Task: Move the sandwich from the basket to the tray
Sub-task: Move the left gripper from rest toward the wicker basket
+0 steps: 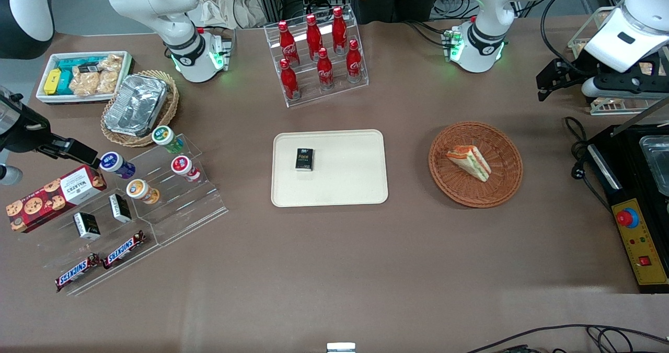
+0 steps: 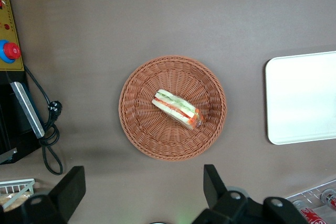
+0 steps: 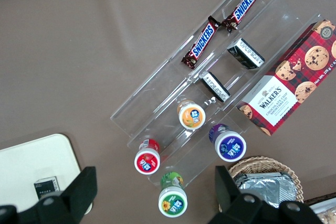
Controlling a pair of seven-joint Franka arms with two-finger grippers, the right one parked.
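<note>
The left arm's gripper (image 2: 142, 192) is only partly seen: in the wrist view its two dark fingers (image 2: 71, 187) are cut off at the frame edge, spread wide with nothing between them. In the front view it hangs high at the working arm's end of the table. The sandwich (image 1: 469, 162) lies on its side inside the reddish-brown basket (image 1: 496, 191), well apart from the gripper and untouched. The cream tray (image 1: 345, 185) sits beside the basket toward the parked arm's end, carrying a small black box (image 1: 304, 159) with lettering too small to read.
</note>
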